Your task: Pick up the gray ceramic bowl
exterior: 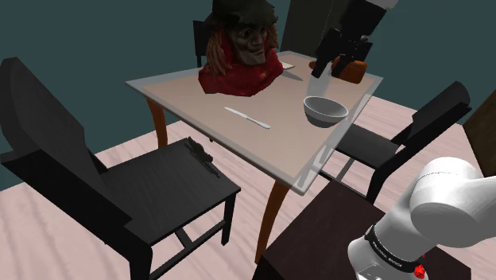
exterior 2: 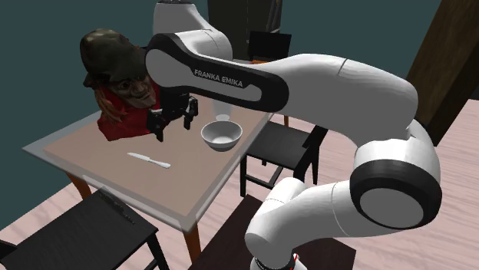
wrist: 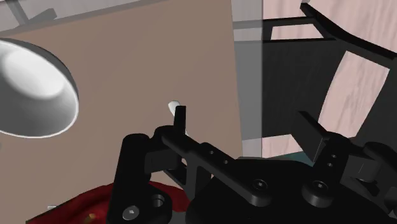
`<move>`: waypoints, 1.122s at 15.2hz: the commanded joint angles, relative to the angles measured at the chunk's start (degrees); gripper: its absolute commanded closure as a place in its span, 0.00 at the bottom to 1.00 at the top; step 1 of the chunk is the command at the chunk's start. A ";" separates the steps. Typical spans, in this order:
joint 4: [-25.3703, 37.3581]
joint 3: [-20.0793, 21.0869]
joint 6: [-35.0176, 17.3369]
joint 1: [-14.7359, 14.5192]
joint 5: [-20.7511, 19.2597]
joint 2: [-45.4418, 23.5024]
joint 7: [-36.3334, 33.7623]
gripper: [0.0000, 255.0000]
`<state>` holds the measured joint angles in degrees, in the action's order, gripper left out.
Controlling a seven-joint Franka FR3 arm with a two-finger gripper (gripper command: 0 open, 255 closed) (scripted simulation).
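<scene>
The jaws stand wide open above the desk [exterior 2: 92, 146], holding nothing. The pale grey bowl [exterior 2: 221, 135] sits near them.

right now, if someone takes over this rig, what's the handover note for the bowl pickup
Gripper: open and empty, hovering above the table between the bust and the bowl.
Bowl: grey-white, upright on the table near its edge, beside the gripper, not touched.
Knife: flat on the table, apart from both.
Done: gripper is close to the bowl; nothing grasped.
Left: shift over the bowl's rim, lower, close on it, lift.
</scene>
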<state>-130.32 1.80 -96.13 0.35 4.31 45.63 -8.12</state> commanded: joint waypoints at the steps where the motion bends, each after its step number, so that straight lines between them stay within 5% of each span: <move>1: 0.00 0.00 0.00 0.00 0.00 0.00 0.00 0.00; 17: 3.47 -10.95 -7.28 5.77 -10.93 -22.79 14.10 0.00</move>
<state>-127.80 -8.54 -102.83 5.82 -6.04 25.09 5.17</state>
